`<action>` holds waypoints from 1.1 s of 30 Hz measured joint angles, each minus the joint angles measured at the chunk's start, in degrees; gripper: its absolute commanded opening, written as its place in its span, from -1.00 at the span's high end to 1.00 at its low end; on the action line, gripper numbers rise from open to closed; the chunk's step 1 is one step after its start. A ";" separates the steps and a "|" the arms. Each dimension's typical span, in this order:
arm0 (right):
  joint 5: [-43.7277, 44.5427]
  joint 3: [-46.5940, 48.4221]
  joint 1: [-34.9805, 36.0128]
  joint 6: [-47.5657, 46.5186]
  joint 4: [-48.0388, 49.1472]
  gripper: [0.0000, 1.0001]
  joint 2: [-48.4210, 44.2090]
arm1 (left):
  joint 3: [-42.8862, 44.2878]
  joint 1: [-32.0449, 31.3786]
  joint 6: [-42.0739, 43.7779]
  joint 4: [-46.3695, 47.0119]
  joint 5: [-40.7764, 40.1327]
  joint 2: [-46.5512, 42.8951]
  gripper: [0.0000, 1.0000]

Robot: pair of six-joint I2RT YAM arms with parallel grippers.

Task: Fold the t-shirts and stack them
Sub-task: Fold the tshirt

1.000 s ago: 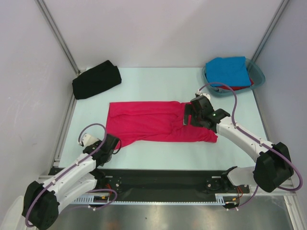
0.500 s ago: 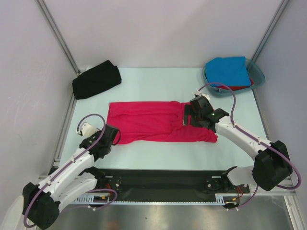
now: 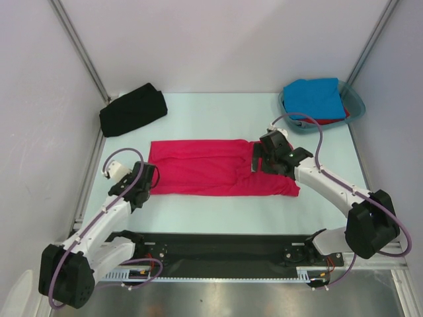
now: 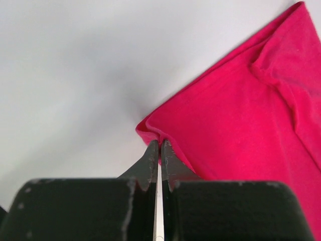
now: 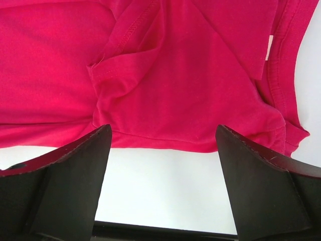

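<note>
Left claw (image 4: 159, 150) pinched shut on crimson-pink t-shirt (image 4: 241, 120) corner; right claw (image 5: 163, 131) wide, above its opposite end.

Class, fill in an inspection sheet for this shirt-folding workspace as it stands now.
Surface: pale green table.
Job's things: crimson-pink shirt laid flat mid-table; black shirt folded far left; blue shirt over red shirt in teal tub.
Clutter: teal tub, far right.
Grippers: left gripper shut at crimson-pink shirt's near-left corner; right gripper open above its right end.
Cables: purple cables loop from both arms.
Surroundings: white walls, metal posts.
</note>
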 measured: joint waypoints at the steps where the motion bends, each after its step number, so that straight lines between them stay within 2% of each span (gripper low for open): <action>1: 0.02 0.11 0.00 0.00 -0.02 -0.80 0.13 | 0.31 0.55 1.01 0.87 0.31 0.48 0.99; 11: 0.90 1.16 0.02 0.87 -0.20 -0.79 1.40 | 2.10 4.17 7.43 8.09 3.74 5.88 0.99; 21: 1.55 2.47 0.02 1.20 -0.31 -0.80 2.56 | 5.03 8.37 12.72 11.37 5.29 10.19 0.99; 24: 1.79 2.56 0.02 1.38 -0.44 -0.79 2.62 | 6.12 9.51 14.51 12.90 6.32 12.50 0.92; 25: 1.92 2.62 0.02 1.49 -0.46 -0.79 2.62 | 6.47 9.70 15.04 13.33 6.69 13.49 0.69; 26: 1.99 2.67 0.04 1.51 -0.50 -0.79 2.64 | 6.80 9.81 15.72 13.73 7.13 14.58 0.55; 27: 2.12 2.71 0.04 1.53 -0.57 -0.79 2.64 | 7.08 9.88 16.33 14.10 7.67 15.67 -0.10; 28: 2.21 2.78 0.07 1.53 -0.72 -0.79 2.64 | 7.43 9.92 17.22 14.38 8.09 16.87 -0.46; 29: 2.36 2.82 0.07 1.53 -0.83 -0.80 2.67 | 7.74 9.94 17.55 14.84 8.70 18.12 -0.70; 30: 2.47 2.89 0.07 1.53 -0.98 -0.79 2.69 | 7.93 10.01 18.05 15.08 9.27 19.04 -0.90; 31: 2.56 2.91 0.07 1.53 -1.05 -0.79 2.71 | 8.24 10.08 18.40 15.23 9.77 20.15 -0.99; 33: 2.82 2.99 0.07 1.57 -1.42 -0.79 2.73 | 9.16 10.21 18.91 15.30 10.78 22.47 -1.00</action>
